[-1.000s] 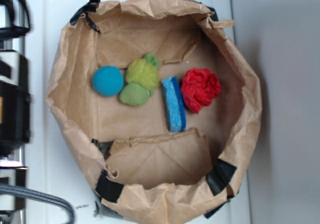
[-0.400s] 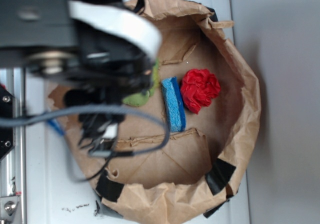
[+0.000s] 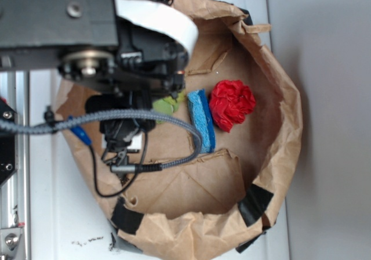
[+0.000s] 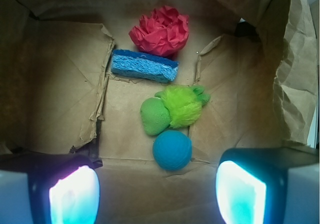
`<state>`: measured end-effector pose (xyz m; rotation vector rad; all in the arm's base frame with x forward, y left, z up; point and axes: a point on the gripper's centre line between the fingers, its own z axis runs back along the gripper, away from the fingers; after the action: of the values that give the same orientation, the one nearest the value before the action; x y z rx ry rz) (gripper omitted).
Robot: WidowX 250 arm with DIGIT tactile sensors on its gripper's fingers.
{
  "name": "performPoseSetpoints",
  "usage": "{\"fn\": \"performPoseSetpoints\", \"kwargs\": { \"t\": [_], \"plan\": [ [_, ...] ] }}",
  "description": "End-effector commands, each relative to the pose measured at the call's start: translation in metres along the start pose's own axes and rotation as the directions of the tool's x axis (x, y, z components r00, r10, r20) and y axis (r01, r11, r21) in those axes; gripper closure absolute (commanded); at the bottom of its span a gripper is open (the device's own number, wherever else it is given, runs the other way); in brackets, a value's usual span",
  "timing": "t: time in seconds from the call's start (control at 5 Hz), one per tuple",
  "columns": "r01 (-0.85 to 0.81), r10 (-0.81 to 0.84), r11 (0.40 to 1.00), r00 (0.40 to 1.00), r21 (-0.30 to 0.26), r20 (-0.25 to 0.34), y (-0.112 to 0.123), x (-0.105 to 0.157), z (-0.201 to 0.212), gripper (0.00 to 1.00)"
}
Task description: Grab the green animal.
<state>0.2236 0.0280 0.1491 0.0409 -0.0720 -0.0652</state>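
Overhead exterior view: robot arm hangs over the left half of a crumpled brown paper bag lying open on a white surface. Only a sliver of the green animal peeks out beneath it, beside a blue sponge and a red crumpled ball.

Wrist view: two fingers stand wide apart, holding nothing. The green animal lies on the bag floor, touching a teal ball. Nothing is grasped yet; descent and closing likely remain.
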Motion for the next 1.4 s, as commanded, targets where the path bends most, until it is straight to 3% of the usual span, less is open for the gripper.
{"fn": "performPoseSetpoints", "kwargs": {
  "t": [0.0,0.2,0.4,1.2],
  "plan": [
    [-0.019,0.018,1.000,0.998,0.013,0.054,0.006,0.006,0.014,0.00],
    [-0.191,0.191,0.981,0.981,-0.026,0.015,0.014,0.016,-0.005,0.00],
    [-0.291,0.293,0.956,0.956,-0.041,0.035,0.012,0.025,-0.023,0.00],
    [-0.384,0.376,0.921,0.921,0.067,0.105,0.025,0.048,-0.081,0.00]
  ]
}}
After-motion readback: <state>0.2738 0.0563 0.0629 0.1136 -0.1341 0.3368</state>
